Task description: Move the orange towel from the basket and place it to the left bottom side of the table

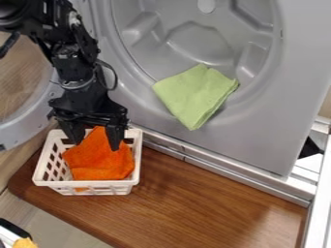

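- Two fingers (116,137) of the black gripper (96,145) stood wide apart over the basket (87,183), left of the frame's centre, with a peak of the orange towel (100,157) between them; no firm pinch showed.
- The towel sat bunched inside the basket, its top poking up toward the back rim. If the pincer closed high on that peak, it could catch only a thin fold, and the cloth might slip out on the lift.
- Both fingers hung near the basket's back rim. A small error sideways or backward could make one of them knock the rim or hook a slot, and the light-looking basket might tip or drag along.
- The lower part of the towel lay against the front wall, toward the bottom of the frame. A loose corner there could snag on the rim if the arm swung away before the cloth was fully clear.
- The wooden table (194,203) offered only a slim strip between the basket and its slanting edge at the lower left of the frame. A towel released too far out could droop over that edge or slide off; one released too near could drape back over the basket.
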